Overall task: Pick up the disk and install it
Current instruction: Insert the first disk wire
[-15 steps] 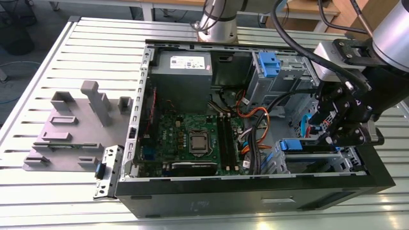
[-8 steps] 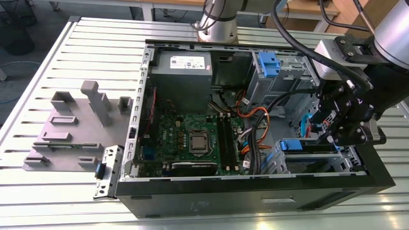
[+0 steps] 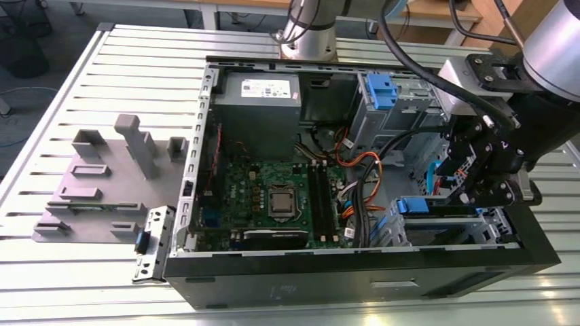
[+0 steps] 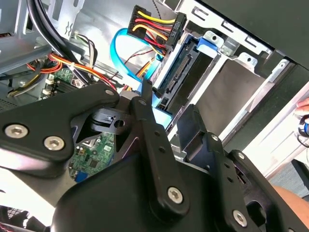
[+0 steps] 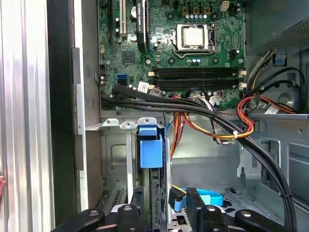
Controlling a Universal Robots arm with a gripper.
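In the exterior view, my gripper (image 3: 477, 185) hangs inside the computer case (image 3: 363, 275), directly over the drive cage (image 3: 444, 227). The disk (image 3: 412, 205) sits in that cage with its blue rail end showing above the cage's rim. I judge the main risk to be jamming: if the disk is tilted against the cage walls, pushing could bind the rails or bend the sheet metal.

In the second wrist view, the disk's connector edge (image 4: 179, 72) is dark, with silver metal and a blue rail beside it. The power plug (image 4: 153, 26) and the blue data cable (image 4: 118, 48) lie just beside the cage, and either could get pinched.

In the first wrist view, the disk (image 5: 149, 152) stands on edge in the cage, and the cable bundle (image 5: 212, 121) crosses just beyond it. I cannot tell whether my gripper has hold of the disk.
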